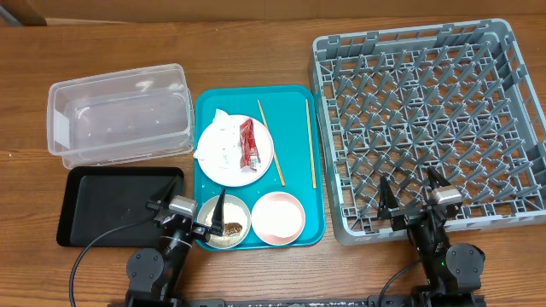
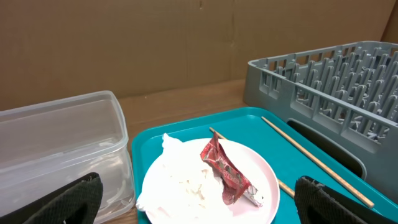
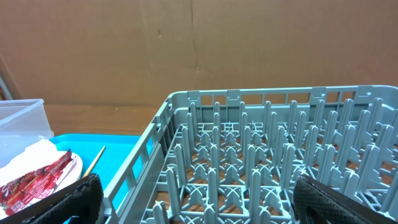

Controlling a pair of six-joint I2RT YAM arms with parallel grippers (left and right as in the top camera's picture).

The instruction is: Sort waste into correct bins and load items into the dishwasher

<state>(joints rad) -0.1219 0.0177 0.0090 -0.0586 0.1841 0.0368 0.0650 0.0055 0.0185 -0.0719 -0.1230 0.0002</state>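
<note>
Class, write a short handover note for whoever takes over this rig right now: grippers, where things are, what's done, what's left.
Grippers: left gripper and right gripper are both open and empty.
On the teal tray: plate with napkin and red wrapper, two chopsticks, white bowl with rice and scraps, pink bowl.
Clear tub, black tray and dish rack: all empty.
Done: nothing yet.
Left: sort the waste into the bins, load dishes and chopsticks into the rack.
</note>
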